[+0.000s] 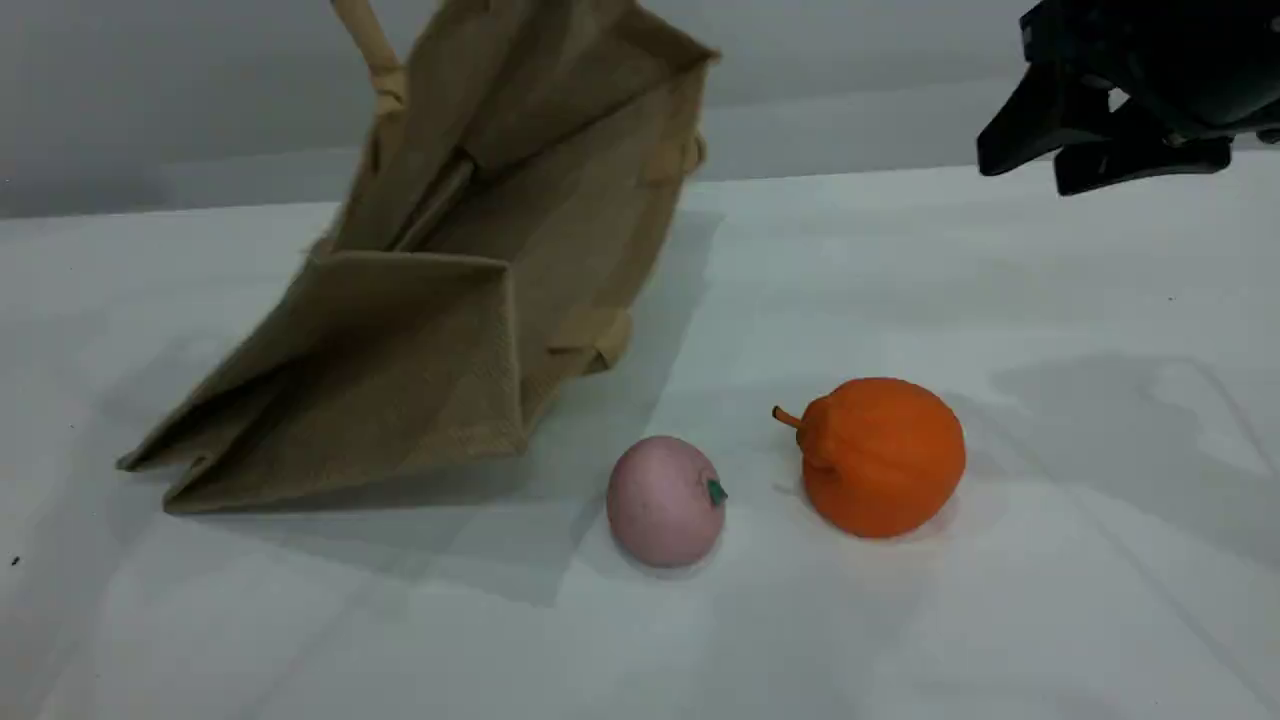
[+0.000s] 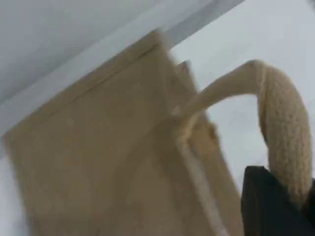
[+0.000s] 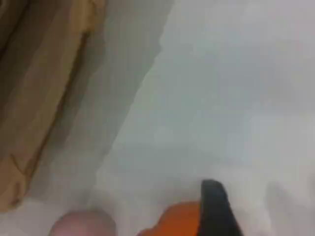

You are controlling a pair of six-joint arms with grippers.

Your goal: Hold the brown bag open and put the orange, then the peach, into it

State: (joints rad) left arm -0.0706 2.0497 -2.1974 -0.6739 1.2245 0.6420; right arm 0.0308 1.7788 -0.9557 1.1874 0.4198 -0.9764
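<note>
The brown bag (image 1: 450,300) leans tilted on the white table, its mouth raised toward the top of the scene view and its base corner on the table at the left. One rope handle (image 2: 280,123) runs up into my left gripper (image 2: 288,211), which is shut on it; that gripper is out of the scene view. The orange (image 1: 880,455) lies at front right, with the pale pink peach (image 1: 665,500) just left of it. My right gripper (image 1: 1022,172) hangs open and empty at the upper right, well above the orange (image 3: 174,221). The peach (image 3: 81,223) and bag (image 3: 39,98) also show in the right wrist view.
The white table (image 1: 1000,620) stretches in front of and to the right of the fruits. A grey wall runs behind it. The bag's second handle (image 1: 690,155) hangs at its far side.
</note>
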